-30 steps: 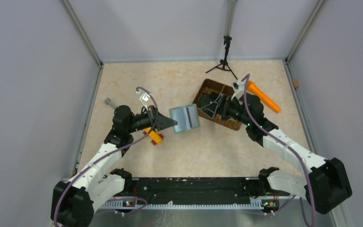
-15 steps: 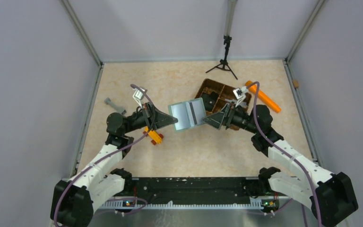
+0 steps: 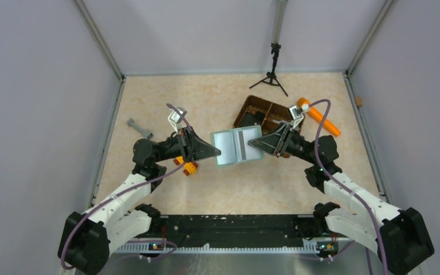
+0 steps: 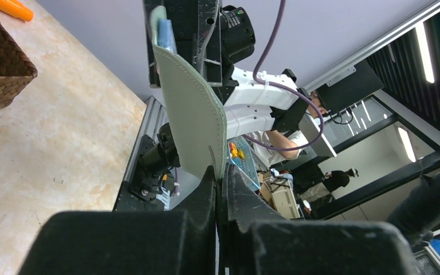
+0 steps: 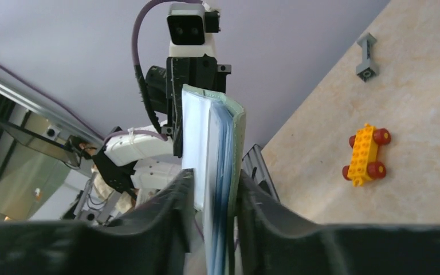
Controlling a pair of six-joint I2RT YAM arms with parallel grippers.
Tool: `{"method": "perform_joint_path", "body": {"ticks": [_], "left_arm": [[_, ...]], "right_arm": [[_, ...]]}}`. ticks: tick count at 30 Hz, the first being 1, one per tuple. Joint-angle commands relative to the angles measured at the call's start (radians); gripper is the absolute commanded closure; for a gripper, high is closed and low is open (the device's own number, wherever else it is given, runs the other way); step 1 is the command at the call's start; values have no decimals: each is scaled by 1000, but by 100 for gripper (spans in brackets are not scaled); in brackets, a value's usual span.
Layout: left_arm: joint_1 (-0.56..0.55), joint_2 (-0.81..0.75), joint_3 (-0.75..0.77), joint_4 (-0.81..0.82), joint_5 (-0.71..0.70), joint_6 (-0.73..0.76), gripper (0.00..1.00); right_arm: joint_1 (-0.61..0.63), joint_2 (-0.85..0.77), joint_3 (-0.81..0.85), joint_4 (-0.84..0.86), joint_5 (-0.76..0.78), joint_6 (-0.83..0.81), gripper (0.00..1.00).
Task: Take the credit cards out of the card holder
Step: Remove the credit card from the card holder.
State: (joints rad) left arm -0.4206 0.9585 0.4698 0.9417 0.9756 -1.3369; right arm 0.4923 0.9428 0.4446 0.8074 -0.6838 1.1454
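Right jaws now snug around card holder (image 3: 238, 146)

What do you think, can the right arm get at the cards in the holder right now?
Probably yes. The left gripper holds the card holder open in mid-air, and the right gripper straddles the edge where the cards show; nothing else is in the way.

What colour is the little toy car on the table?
The small brick-built toy car is yellow with red wheels, clearest in the right wrist view.
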Motion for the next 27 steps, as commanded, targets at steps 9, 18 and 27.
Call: {"method": "perform_joint_path", "body": {"ticks": [9,18,27], "left_arm": [[-8,-69,166,-672,-168,442,52],[-63,-118,368,-1238,-524,734,38],[-198,-51,333,-919,-335,588,48]], "right_arm": [[-6,-129,54,-315,111,-164,100],[-4,-175,98,-587,292,-338,100],[-4,-154,87,-521,251,-290,100]]}}
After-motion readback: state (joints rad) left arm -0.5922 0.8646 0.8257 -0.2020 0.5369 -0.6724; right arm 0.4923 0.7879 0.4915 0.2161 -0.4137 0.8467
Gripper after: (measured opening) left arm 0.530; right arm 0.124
